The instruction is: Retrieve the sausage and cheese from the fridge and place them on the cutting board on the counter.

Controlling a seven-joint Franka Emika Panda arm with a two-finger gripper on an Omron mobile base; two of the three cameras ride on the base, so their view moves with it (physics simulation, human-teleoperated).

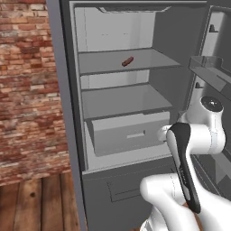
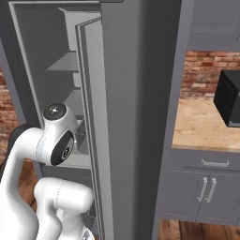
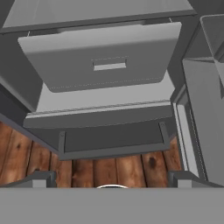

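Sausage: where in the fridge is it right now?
In the left base view the sausage lies alone on the upper shelf of the open fridge, near the middle, above a lower shelf and the pale drawer.

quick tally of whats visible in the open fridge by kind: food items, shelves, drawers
Inside the fridge:
food items: 1, the sausage on the upper shelf
shelves: 2, the upper one and the lower shelf
drawers: 1, the drawer below the shelves
total: 4
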